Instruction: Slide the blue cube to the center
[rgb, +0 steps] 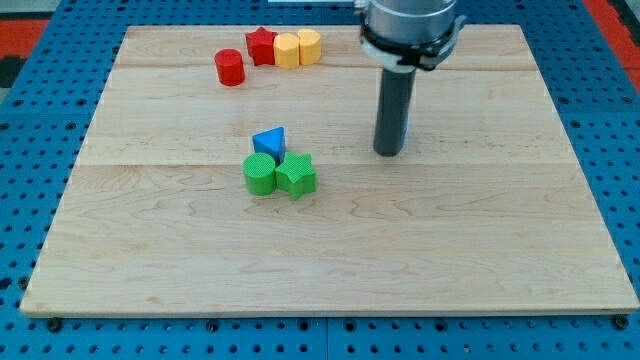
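One blue block (270, 141) is a small wedge-like piece, left of the board's middle. It touches a green cylinder (260, 173) below it and a green star block (296, 175) at its lower right. My tip (388, 152) rests on the board to the right of the wedge-like blue block, well apart from it, at about the same height in the view. A sliver of another blue block shows behind my tip, at its right edge.
Near the view's top left lie a red cylinder (230, 67), a red star block (262, 46), a yellow block (287, 50) and a yellow hexagonal block (309, 46), close together. The wooden board (500, 260) sits on a blue perforated table.
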